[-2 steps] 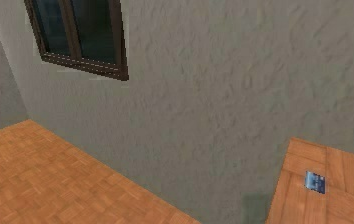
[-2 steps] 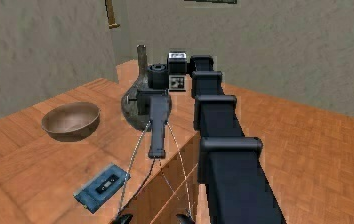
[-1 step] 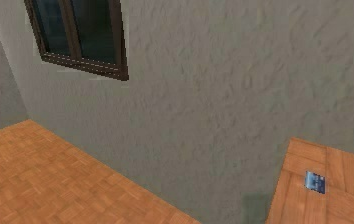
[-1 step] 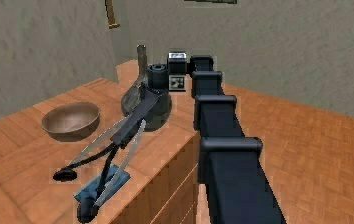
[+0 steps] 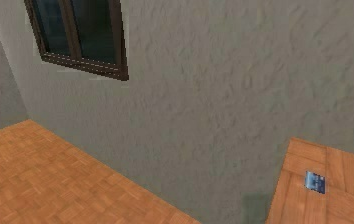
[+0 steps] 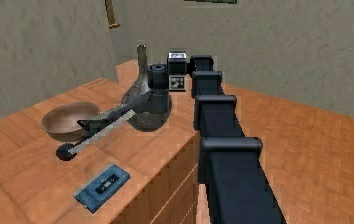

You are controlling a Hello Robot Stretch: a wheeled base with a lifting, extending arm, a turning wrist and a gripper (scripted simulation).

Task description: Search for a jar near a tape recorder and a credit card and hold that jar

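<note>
Nearest, a flat blue-and-dark slab (image 6: 103, 186) lay on the wooden table (image 6: 20, 175), close to its front edge. It was probably the tape recorder or the card, though which could not be told. A small blue thing (image 5: 317, 181) on the table corner at the forward view's lower right may have been the same object. The arm (image 6: 225, 135) ran out just beside the slab, so a turn or shuffle of the base would likely sweep it off the edge.

Farther out, a long grey rod (image 6: 95, 132) with a dark round end slanted past a brown bowl (image 6: 60, 120). It was unclear whether it was a finger of the gripper (image 6: 143, 92) or a utensil. Any reach made on a wrong guess risked knocking the bowl or shoving things toward the wall (image 6: 45, 40).

The jar could not be picked out with confidence. The likeliest candidate was a dark rounded mass (image 6: 151, 112) at the gripper's end, on the far part of the table. That mass merged with the gripper's own dark body, so it could not be told how the fingers stood or whether the gripper held anything. Lifting on that doubt might bring up nothing — or tip the jar over.

The table's left side was cut off by the picture's edge, as was the top of the window (image 5: 80, 35).
</note>
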